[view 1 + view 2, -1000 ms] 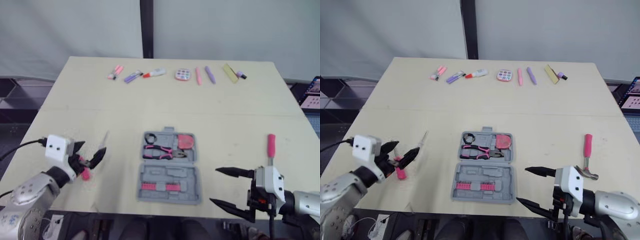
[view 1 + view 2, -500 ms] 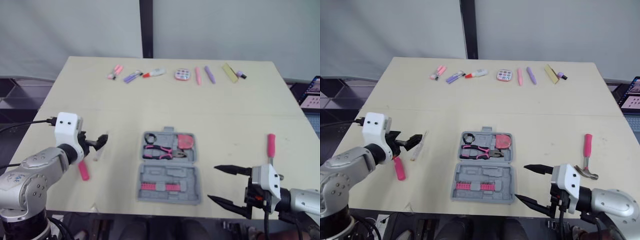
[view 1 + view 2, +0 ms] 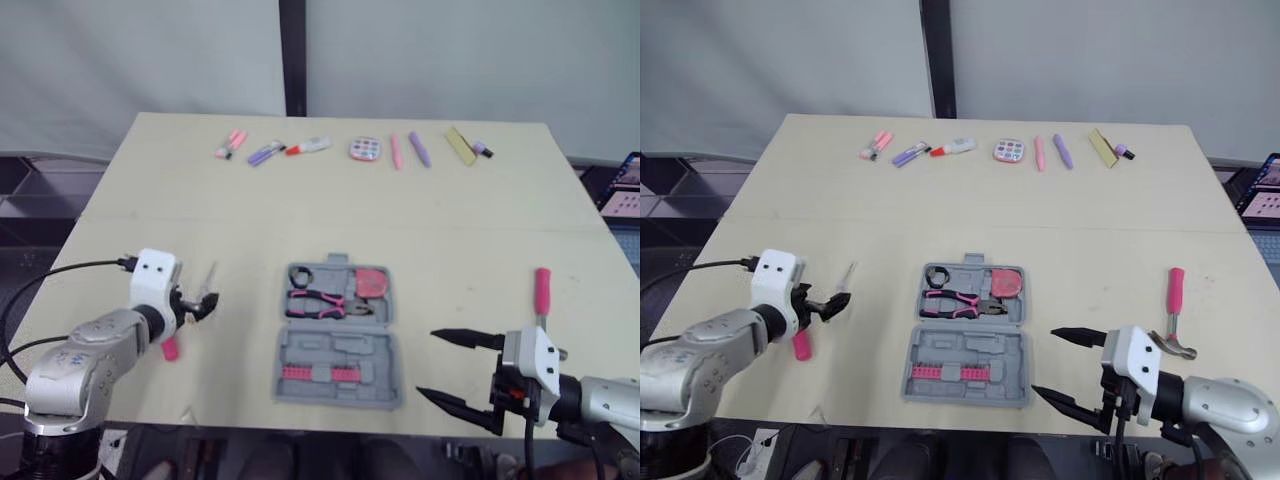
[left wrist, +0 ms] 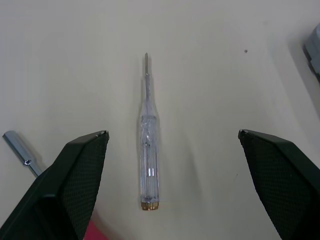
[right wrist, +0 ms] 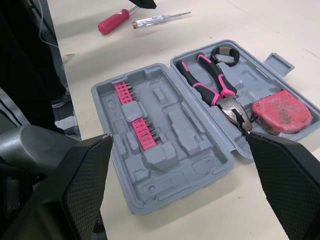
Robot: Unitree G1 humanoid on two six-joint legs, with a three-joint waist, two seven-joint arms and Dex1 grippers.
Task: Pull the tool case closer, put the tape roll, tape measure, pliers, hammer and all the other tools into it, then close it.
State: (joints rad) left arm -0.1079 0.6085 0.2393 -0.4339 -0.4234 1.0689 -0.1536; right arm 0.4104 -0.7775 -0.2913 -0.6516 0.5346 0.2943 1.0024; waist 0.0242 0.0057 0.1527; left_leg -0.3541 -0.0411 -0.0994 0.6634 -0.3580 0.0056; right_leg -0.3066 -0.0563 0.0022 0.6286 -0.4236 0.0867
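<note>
Tool case [image 3: 338, 335] lies open near the table's [image 3: 480, 230] front edge. Left gripper [image 4: 172, 133] wide, facing clear screwdriver [image 4: 149, 150]; right gripper [image 3: 428, 363] wide, empty.

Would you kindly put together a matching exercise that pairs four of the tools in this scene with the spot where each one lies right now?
Things:
1. pliers
2. hammer
3. clear screwdriver
4. pink bits

Places:
A. on the table, framed by the open left gripper
B. in the near half of the open tool case
C. on the table, to the right of the case
D. in the far half of the case, beside the tape measure

Pairs: 1-D, 2-C, 3-A, 4-B
</note>
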